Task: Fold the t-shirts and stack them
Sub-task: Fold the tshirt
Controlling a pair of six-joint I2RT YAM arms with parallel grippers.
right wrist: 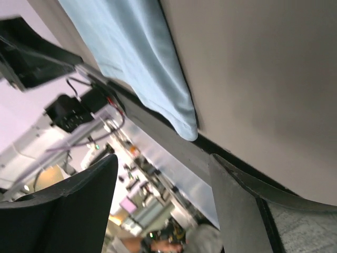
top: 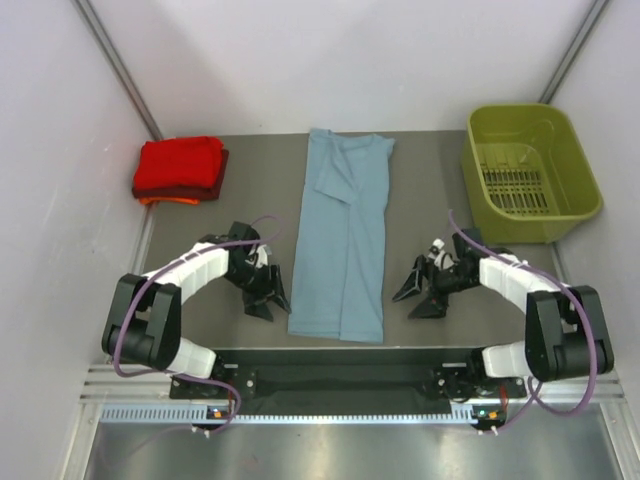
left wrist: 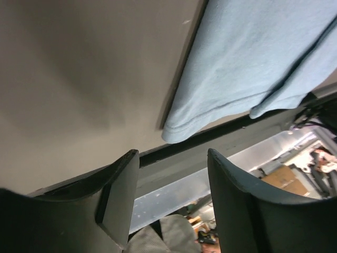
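Note:
A dusty grey-blue t-shirt [top: 343, 240] lies flat in the middle of the table, folded lengthwise into a long strip, collar end far, hem near. Its near hem corner shows in the left wrist view [left wrist: 253, 68] and in the right wrist view [right wrist: 152, 68]. A stack of folded shirts [top: 180, 168], bright red on top with dark red and orange below, sits at the far left. My left gripper [top: 270, 298] is open and empty just left of the strip's near end. My right gripper [top: 415, 296] is open and empty just right of it.
An olive-green plastic basket [top: 530, 172] stands at the far right, with nothing showing inside. The table's near edge with a black rail [top: 340, 362] runs just below the shirt's hem. White walls close in on both sides.

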